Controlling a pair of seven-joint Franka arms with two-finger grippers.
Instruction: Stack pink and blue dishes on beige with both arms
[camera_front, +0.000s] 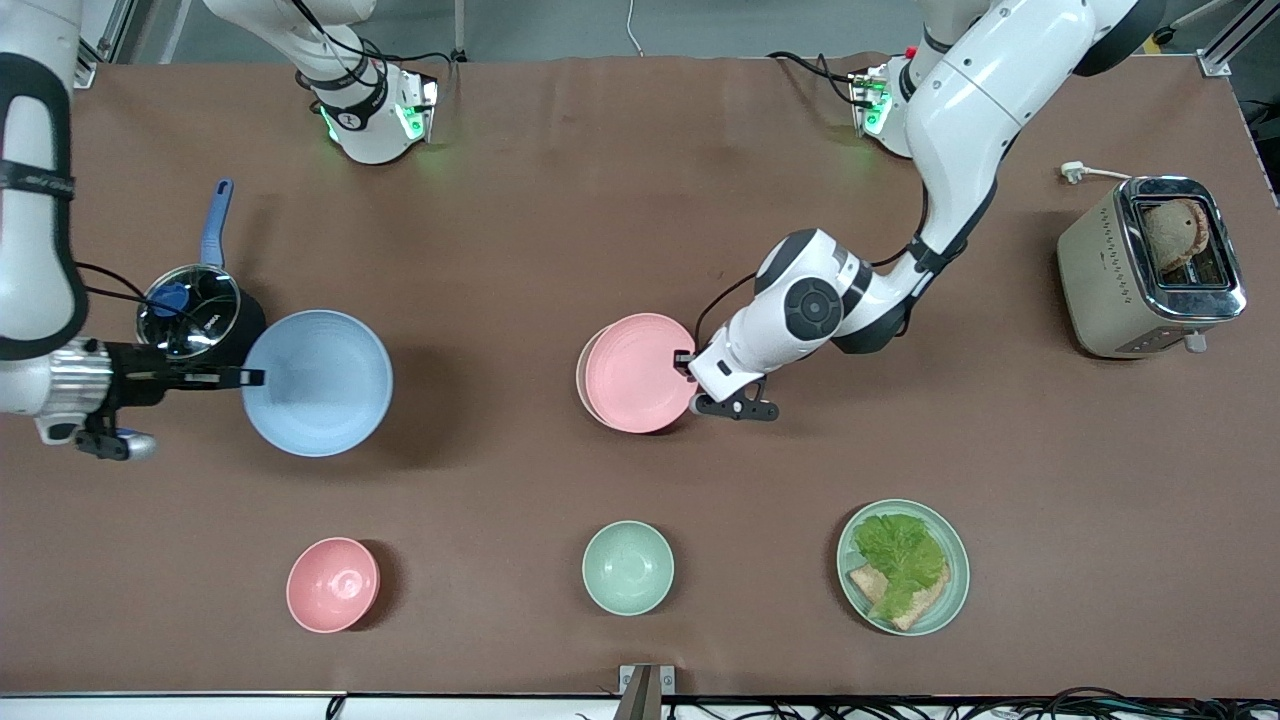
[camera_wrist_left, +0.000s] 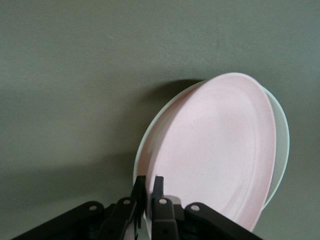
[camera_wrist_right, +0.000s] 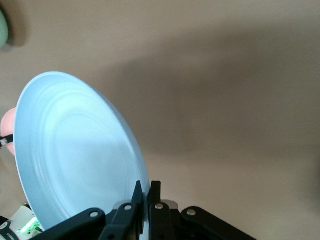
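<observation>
1 pink plate (camera_front: 636, 372) on beige (camera_front: 581, 372); 1 blue (camera_front: 318, 382) in right tool (camera_front: 252, 377).

Four plates: one pink plate (camera_front: 636, 372), one beige plate (camera_front: 581, 372) under it, one blue plate (camera_front: 318, 382), one pale green plate (camera_front: 952, 561). Two bowls: pink bowl (camera_front: 332, 585), green bowl (camera_front: 628, 567). One pot (camera_front: 190, 310). One toaster (camera_front: 1150, 268). Two robot arms: left arm (camera_front: 960, 120), right arm (camera_front: 35, 200).

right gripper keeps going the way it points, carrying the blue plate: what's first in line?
Probably the pink plate, held by the left gripper over the beige plate. The right gripper points there with its blue plate; heights unclear.
</observation>
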